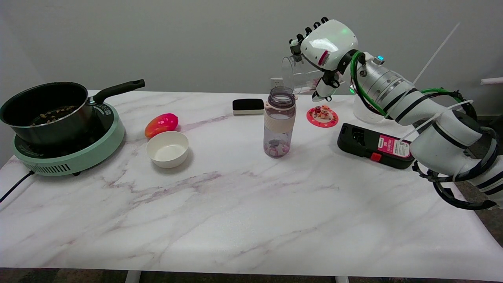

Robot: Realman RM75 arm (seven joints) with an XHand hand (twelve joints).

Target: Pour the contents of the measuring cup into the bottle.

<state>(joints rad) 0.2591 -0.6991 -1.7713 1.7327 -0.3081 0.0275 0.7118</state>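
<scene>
One marble-pattern white bench (pixel 235 220) holds it all. Nearest the middle stands the clear plastic bottle (pixel 279 124) with the open dark neck, a few small pieces lying in its bottom. Above and just behind it, the right hand (pixel 324 51) grips the clear plastic measuring cup (pixel 300 74), tipped on its side, mouth toward the bottle neck. That neck's narrow, so pieces could easily spill past it, I reckon. Wrist's rolled over, arm raised.

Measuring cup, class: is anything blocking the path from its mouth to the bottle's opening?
Nothing visible. The right hand holds the measuring cup tipped on its side, mouth just above the open bottle, with only air between them.
</scene>
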